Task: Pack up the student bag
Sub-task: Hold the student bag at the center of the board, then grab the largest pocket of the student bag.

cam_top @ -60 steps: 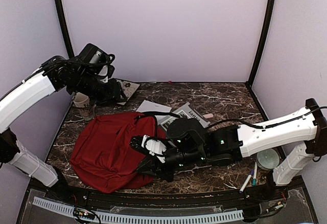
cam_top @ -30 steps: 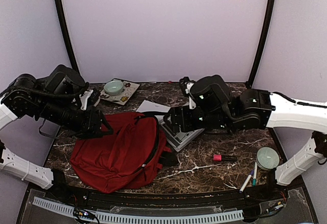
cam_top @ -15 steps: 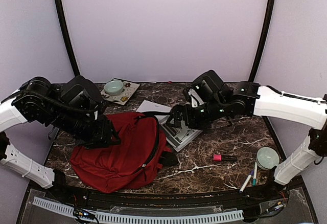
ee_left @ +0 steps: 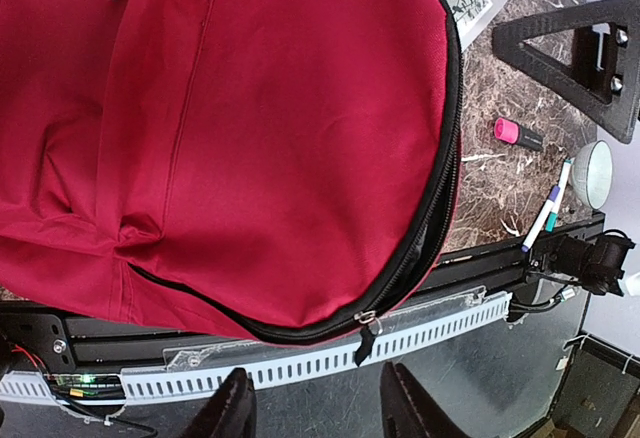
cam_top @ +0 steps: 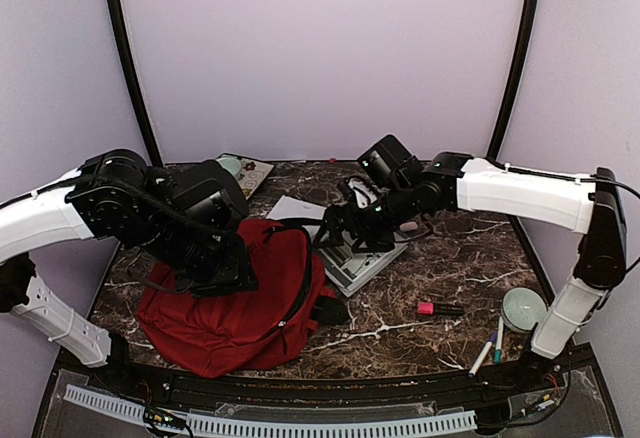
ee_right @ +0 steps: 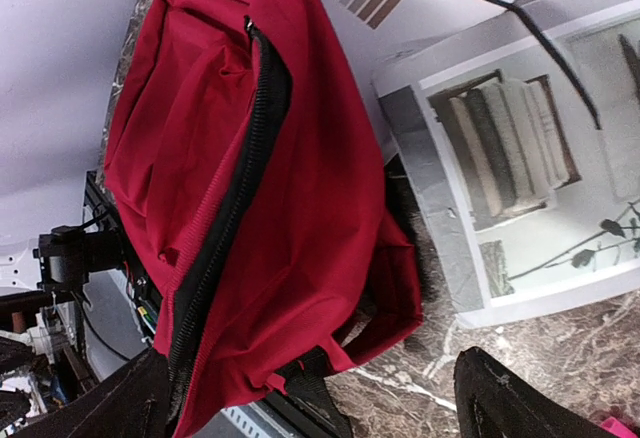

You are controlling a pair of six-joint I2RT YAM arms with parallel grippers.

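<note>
left tool (ee_left: 320,413) hangs with its two black fingers apart and nothing between them; from above, its fingertips are hidden under its own dark wrist. right tool (ee_right: 320,408) gapes wide and empty, its fingers cut off at the bottom corners of its wrist view. the large dark-red fabric backpack (cam_top: 235,308) lies flat on the brown marbled surface (cam_top: 450,248), directly under the left tool, while the right tool hovers by its right edge; its inside cannot be made out. a black zipper (ee_left: 440,188) curves along the soft, creased cloth. beside it lies a grey-bordered flat printed book (ee_right: 520,158), partly over a white paper sheet (ee_right: 420,33).
</note>
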